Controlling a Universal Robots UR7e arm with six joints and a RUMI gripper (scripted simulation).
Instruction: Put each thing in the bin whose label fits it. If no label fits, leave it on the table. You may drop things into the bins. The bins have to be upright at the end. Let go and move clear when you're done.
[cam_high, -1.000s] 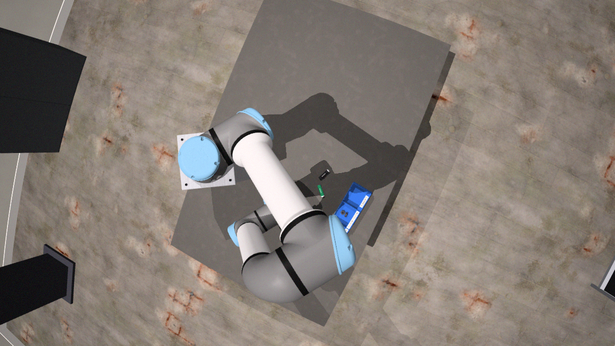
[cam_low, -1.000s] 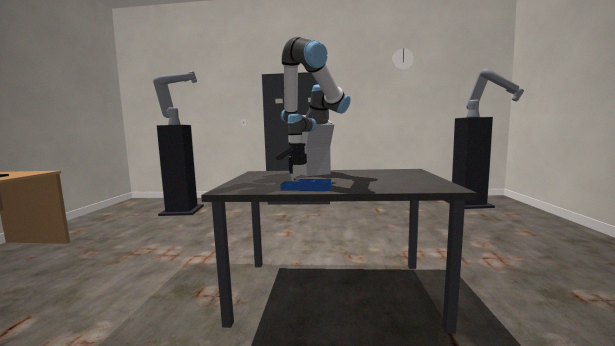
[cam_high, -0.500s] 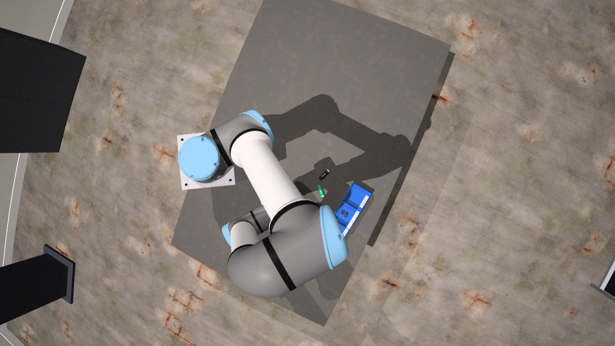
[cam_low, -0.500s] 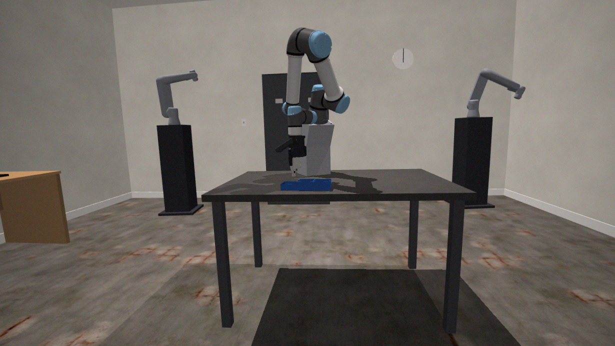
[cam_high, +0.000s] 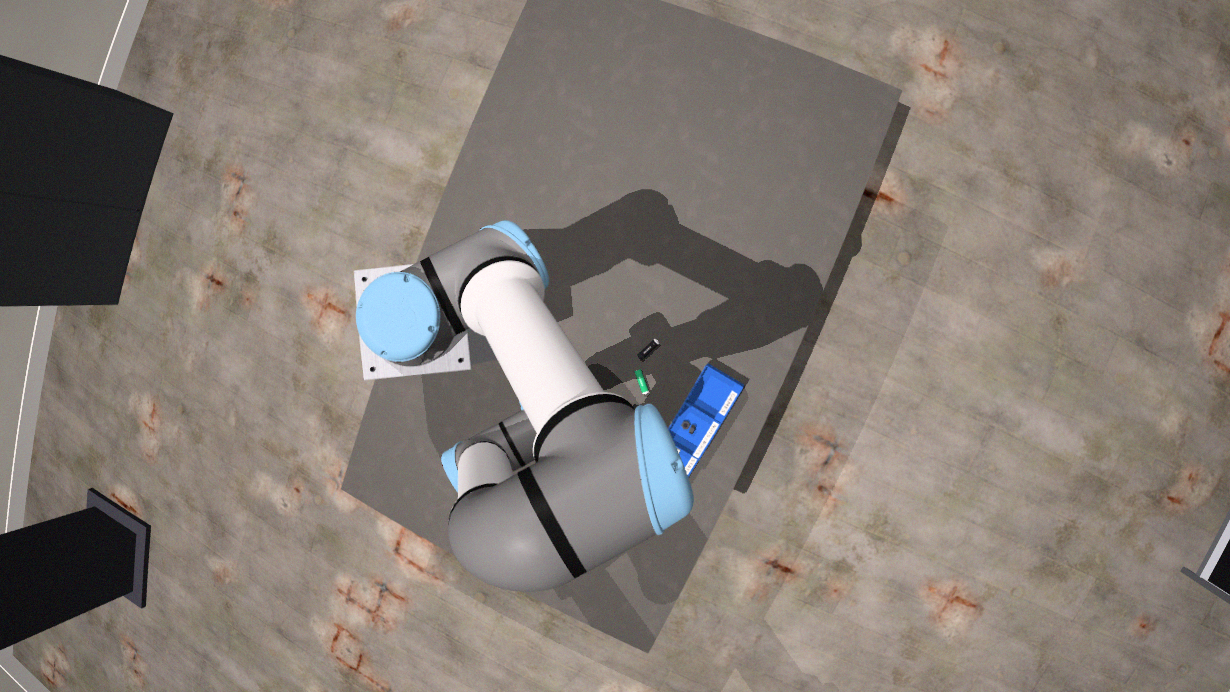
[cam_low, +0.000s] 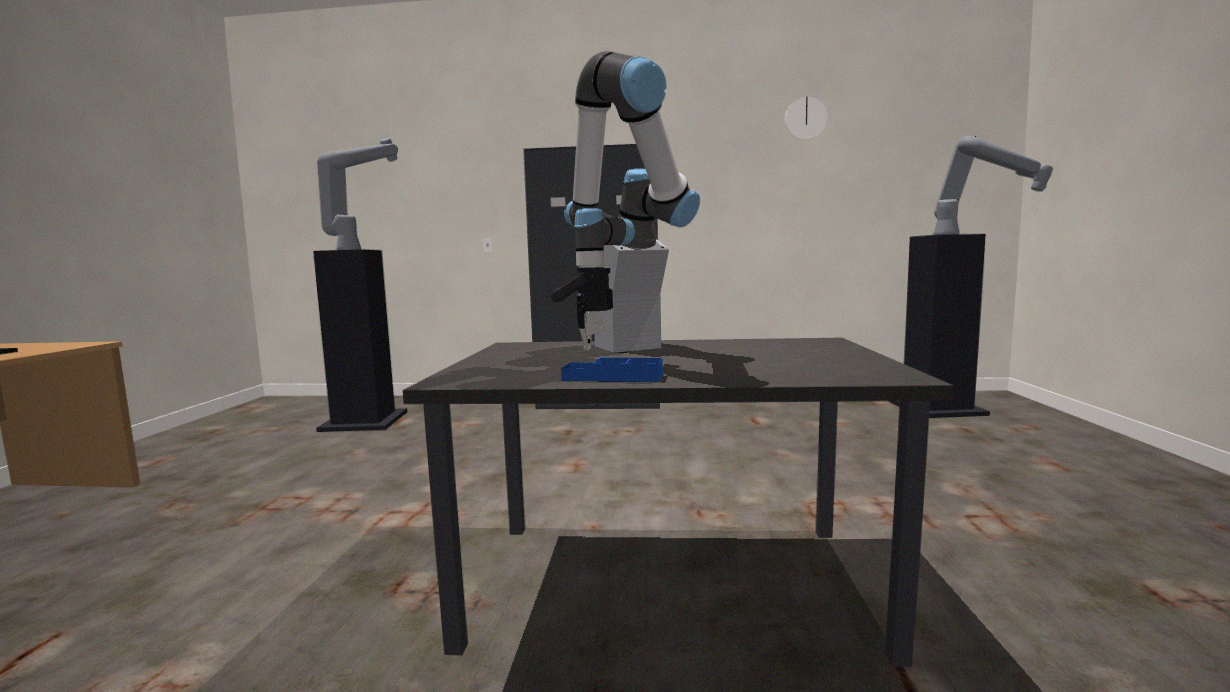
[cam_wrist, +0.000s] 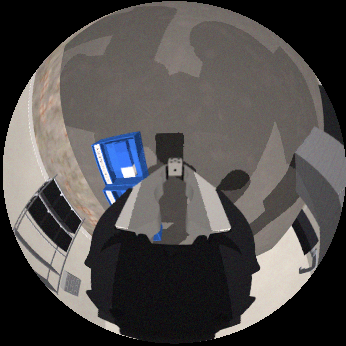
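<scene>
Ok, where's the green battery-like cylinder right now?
In the top view, the green cylinder lies on the table between the black cylinder and the arm's big elbow, left of the blue bins in the picture.

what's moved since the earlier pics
The gripper has risen above the table, and the arm's elbow has lifted and drawn back towards the base. No grasp or release is visible. The blue bins, green cylinder and black cylinder stayed put.
</scene>
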